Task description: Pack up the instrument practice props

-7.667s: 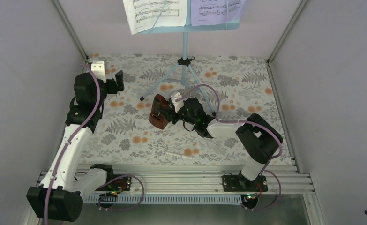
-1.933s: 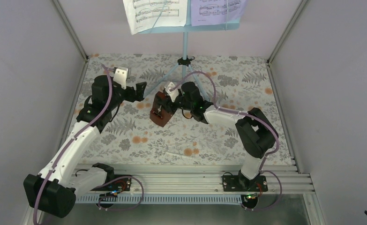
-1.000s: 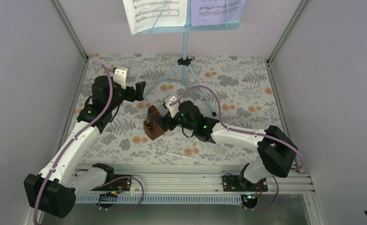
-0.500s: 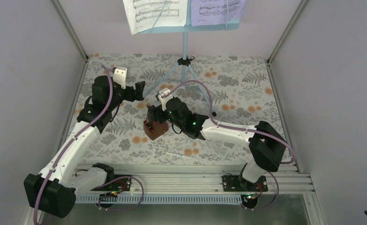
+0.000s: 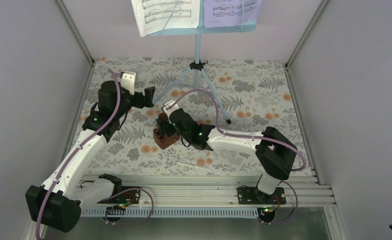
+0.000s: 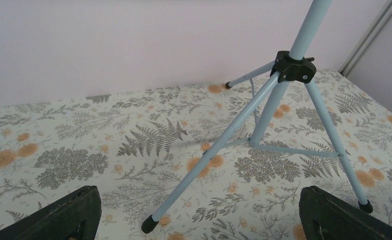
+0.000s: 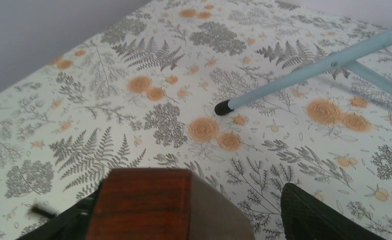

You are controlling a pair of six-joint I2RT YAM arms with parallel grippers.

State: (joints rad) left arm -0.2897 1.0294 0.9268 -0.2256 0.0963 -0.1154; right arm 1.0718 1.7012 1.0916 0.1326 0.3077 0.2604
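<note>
So the metronome [image 5: 159, 139] sits on the floral table [image 5: 264, 100], a bit left of the middle and near the closest foot of the stand [image 5: 198, 50]. The right gripper [image 5: 164, 127] is right on top of it. From the right wrist cam the jaws are spread wide with the brown block down between them. There's a clear strip of table between the block and one finger [image 7: 324, 215], so it's not clamped. The other finger [image 7: 66, 222] is tight against the wood or just beside it, honestly can't tell which. Can't tell either if the metronome is standing straight or tipped.

The left gripper [image 5: 147, 96] hangs over the table to the left of the stand, pointing at its legs. Its jaws are about as wide as they go, with nothing in them. On the left wrist cam you see the tripod hub and three blue legs, with one black foot [image 6: 147, 224] just ahead between the fingers, not touching either.

The stand is at the back of the table, all set up. The white sheet [image 5: 166, 15] and lavender sheet [image 5: 233, 11] sit side by side on its desk, white on the left.
</note>
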